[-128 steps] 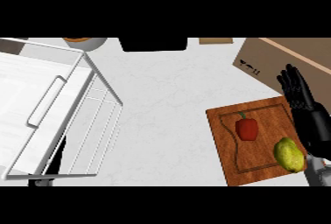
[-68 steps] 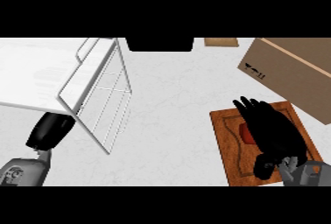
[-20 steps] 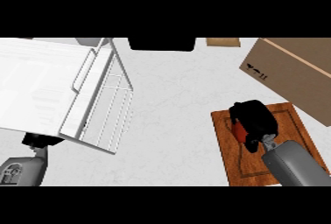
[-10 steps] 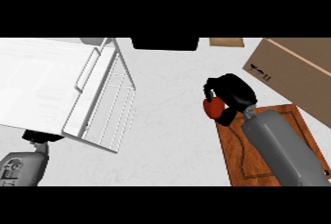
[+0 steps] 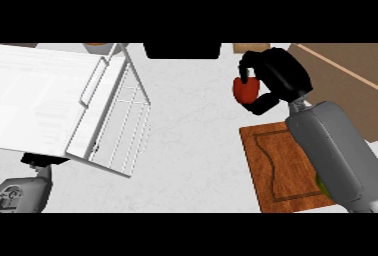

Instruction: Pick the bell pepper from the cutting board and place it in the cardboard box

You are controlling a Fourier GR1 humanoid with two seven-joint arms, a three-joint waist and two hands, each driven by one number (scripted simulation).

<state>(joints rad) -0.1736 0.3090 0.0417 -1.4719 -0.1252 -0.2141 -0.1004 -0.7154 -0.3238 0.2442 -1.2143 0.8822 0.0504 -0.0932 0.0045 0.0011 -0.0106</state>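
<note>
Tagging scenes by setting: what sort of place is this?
Most likely a kitchen counter: a white wire dish rack, a brown wooden cutting board on the pale speckled countertop, and a red bell pepper held in the right hand.

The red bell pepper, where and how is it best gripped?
Around its rounded body, from the right side. The red bell pepper is already off the wooden cutting board, and the black right hand curls round it that way, leaving its left face showing.

This is a kitchen: a white marbled counter (image 5: 192, 125), a wooden cutting board (image 5: 277, 167) just below the right hand (image 5: 277, 75), and a white wire dish rack (image 5: 81, 107) far to its left.
</note>
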